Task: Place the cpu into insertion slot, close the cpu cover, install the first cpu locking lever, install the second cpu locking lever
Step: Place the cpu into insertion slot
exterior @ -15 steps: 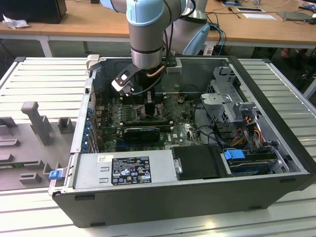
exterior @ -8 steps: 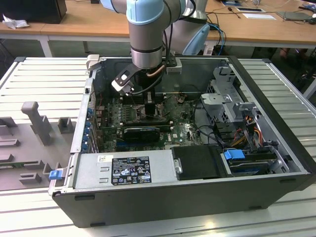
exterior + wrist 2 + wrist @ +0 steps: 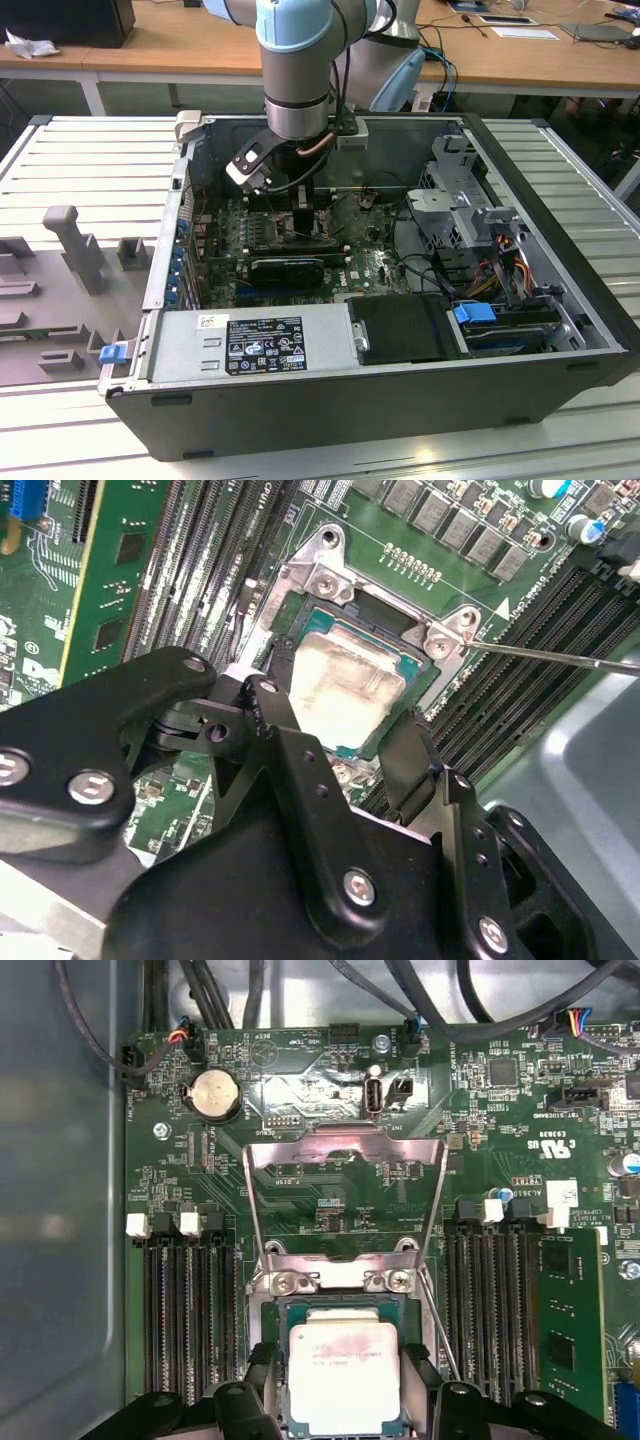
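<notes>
Arm reaches down into open case [image 3: 400, 420], lying on its side on a slatted bench [image 3: 90, 150]. Gripper [image 3: 300, 205] sits low over the green board [image 3: 365, 270], toward the case's far wall in the exterior view.

Cpu [image 3: 343, 1375] lies flat and square in the slot [image 3: 340, 1280], pale top up, green edge showing all round. In the second wrist view the cpu [image 3: 345, 685] looks level with the slot's silver rim [image 3: 325, 575].

Gripper [image 3: 345, 1385] straddles the cpu. Black fingers [image 3: 270, 705] are spread, one on each of two opposite sides. In the first wrist view a narrow strip of the slot shows between each finger and the chip, so they look released, not clamping.

Cover [image 3: 345, 1148] is swung back off the slot, board visible through its cut-out. A thin lever [image 3: 560, 658] juts from a slot corner, unlatched.

Coin battery [image 3: 214, 1093] lies beyond the cover. Memory slots [image 3: 190, 1310] flank the slot on both sides.
</notes>
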You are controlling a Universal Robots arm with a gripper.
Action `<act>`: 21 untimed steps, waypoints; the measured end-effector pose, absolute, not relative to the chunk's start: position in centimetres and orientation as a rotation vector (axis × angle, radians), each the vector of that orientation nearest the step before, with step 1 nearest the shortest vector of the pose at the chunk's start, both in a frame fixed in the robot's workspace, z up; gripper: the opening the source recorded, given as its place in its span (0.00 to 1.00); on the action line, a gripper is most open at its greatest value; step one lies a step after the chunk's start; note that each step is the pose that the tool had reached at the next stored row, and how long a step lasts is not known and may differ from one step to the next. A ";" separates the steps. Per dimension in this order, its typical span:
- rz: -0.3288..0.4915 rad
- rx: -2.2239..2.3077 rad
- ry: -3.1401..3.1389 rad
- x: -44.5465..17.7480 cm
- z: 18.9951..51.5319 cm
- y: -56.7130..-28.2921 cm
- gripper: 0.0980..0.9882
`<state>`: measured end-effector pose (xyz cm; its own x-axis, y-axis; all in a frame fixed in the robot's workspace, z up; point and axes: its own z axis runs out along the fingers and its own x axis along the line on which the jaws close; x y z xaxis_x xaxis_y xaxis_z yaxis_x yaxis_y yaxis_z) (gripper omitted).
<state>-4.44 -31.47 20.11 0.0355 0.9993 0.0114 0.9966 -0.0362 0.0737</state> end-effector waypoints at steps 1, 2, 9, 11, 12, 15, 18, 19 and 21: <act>0.092 2.228 2.149 -4.4 20.1 -31.5 0.57; 0.092 2.228 2.149 -4.4 20.3 -31.5 0.57; 0.087 2.226 2.147 -4.4 21.7 -31.5 0.21; 0.087 2.226 2.147 -4.4 21.8 -31.5 0.21; 0.087 2.226 2.147 -4.4 21.8 -31.5 0.07; 0.087 2.225 2.147 -4.4 22.0 -31.5 0.01; 0.087 2.225 2.147 -4.4 22.1 -31.5 0.01; 0.087 2.225 2.147 -4.4 22.2 -31.5 0.01; 0.087 2.225 2.146 -4.4 22.4 -31.5 0.01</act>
<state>-4.44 -31.47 22.35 0.0358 0.9993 0.0067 0.9966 -0.0362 0.0738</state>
